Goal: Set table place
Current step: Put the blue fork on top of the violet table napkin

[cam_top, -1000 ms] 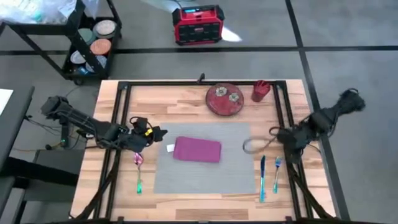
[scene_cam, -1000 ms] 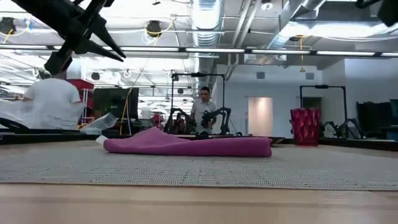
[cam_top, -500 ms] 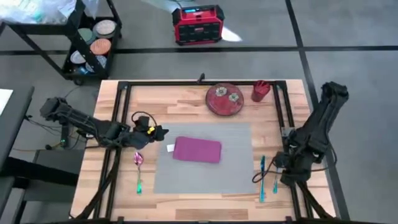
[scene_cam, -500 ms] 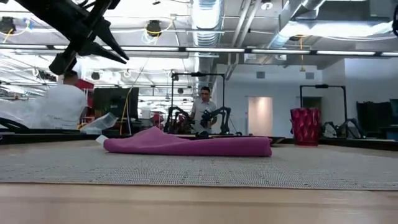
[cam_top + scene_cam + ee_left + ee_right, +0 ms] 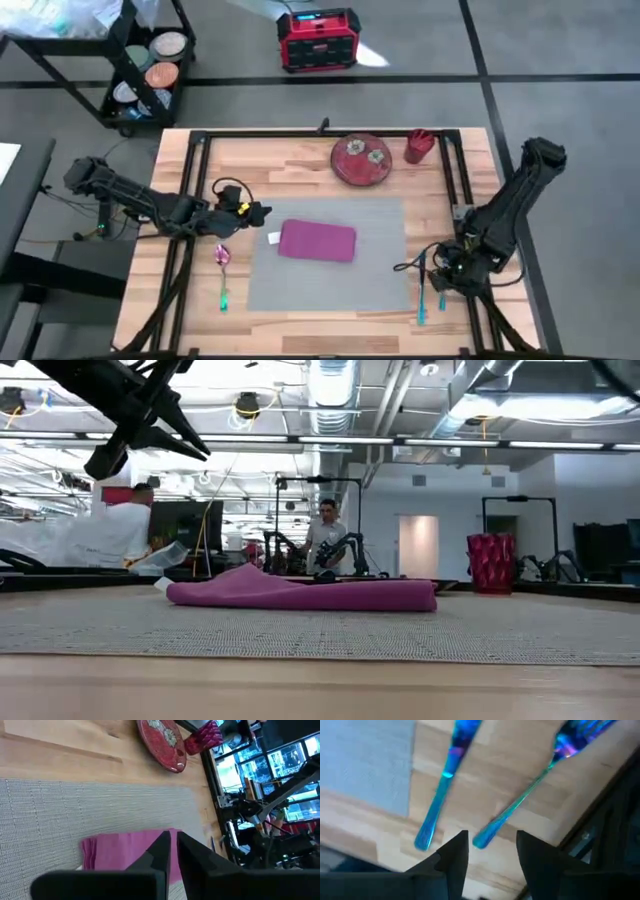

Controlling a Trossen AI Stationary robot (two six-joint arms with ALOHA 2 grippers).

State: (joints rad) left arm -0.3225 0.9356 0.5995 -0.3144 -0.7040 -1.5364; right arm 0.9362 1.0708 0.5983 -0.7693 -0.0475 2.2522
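Right gripper (image 5: pixel 487 852) | we see it spread, low over fork (image 5: pixel 530 787) | left gripper (image 5: pixel 258 211) nearly closed, above table (image 5: pixel 300 165)

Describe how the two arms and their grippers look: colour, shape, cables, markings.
Both arms are black, slim, jointed segments. The left arm carries looping black cables and a small yellow mark near the left gripper, whose fingers are flat, dark, tapering blades. The right arm has a rounded elbow and a thin cable loop by the right gripper, with blunt, dark, squared fingers.
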